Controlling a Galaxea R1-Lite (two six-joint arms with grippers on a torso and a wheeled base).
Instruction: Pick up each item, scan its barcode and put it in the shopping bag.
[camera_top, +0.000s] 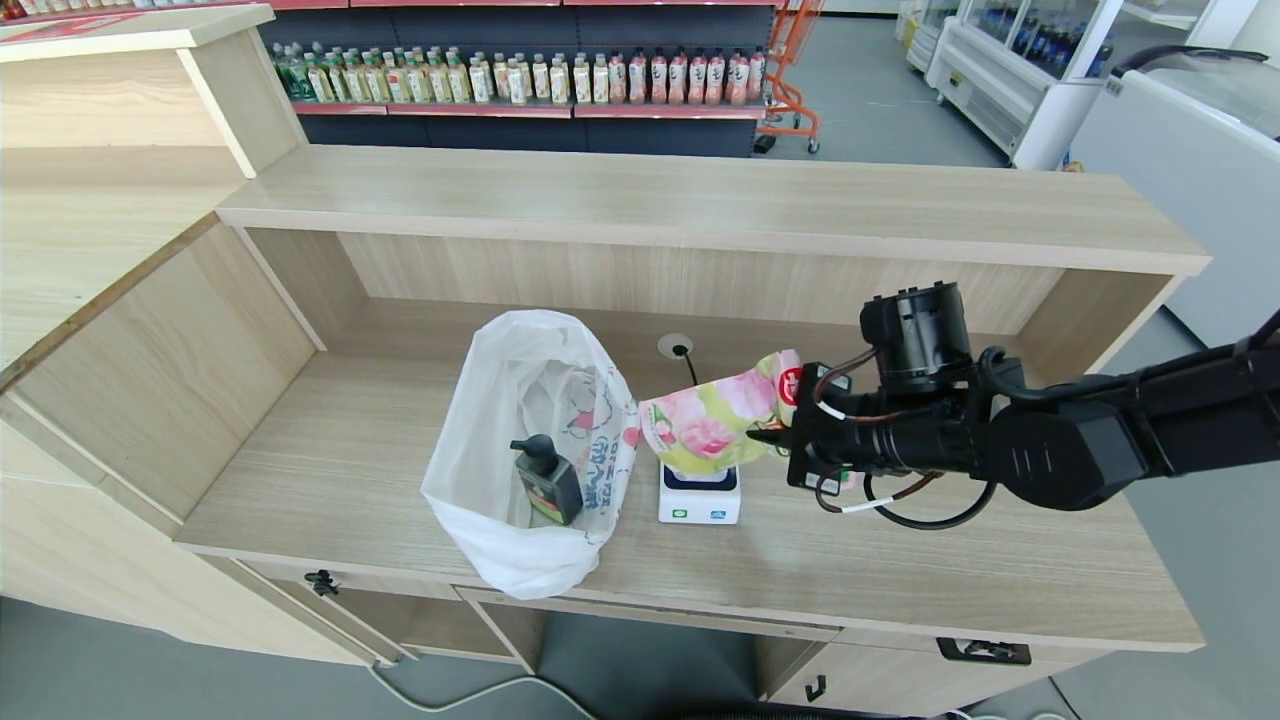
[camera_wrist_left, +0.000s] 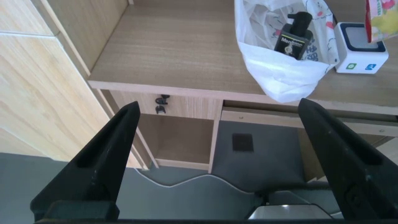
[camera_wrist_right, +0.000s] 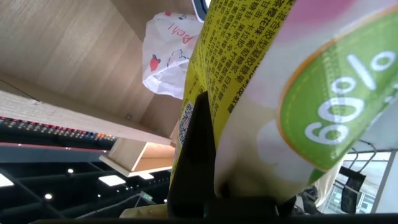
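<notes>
hanging right over the scanner (camera_top: 700, 497), the pouch (camera_top: 710, 425) is clamped at one end by the right gripper (camera_top: 775, 435), whose jaws are pinched together on it. the gripper is brought in from the robot's right, so the pouch is stuck out sideways from it toward the bag (camera_top: 500, 545), more or less level. its free end is seen just beside the bag's rim, and whether the two touch can't be told for sure. its underside is very near the scanner's dark top window, and contact there can't be told either.

the pouch is a soft, squashy refill-type pack, printed with pink flowers on yellow-green, with a red and white patch near the gripped end. in the right wrist view a yellow panel of small print and a square code are seen next to a dark finger (camera_wrist_right: 199, 155), plus a round green badge.

the bag is thin white plastic, stood open on the counter (camera_top: 900, 570) near its front edge, to the left of the scanner. a dark pump bottle (camera_top: 548, 482) is stood upright inside it.

the left gripper (camera_wrist_left: 219, 112) is held up in front of the counter, above its edge, with its two fingers spread wide apart.
</notes>
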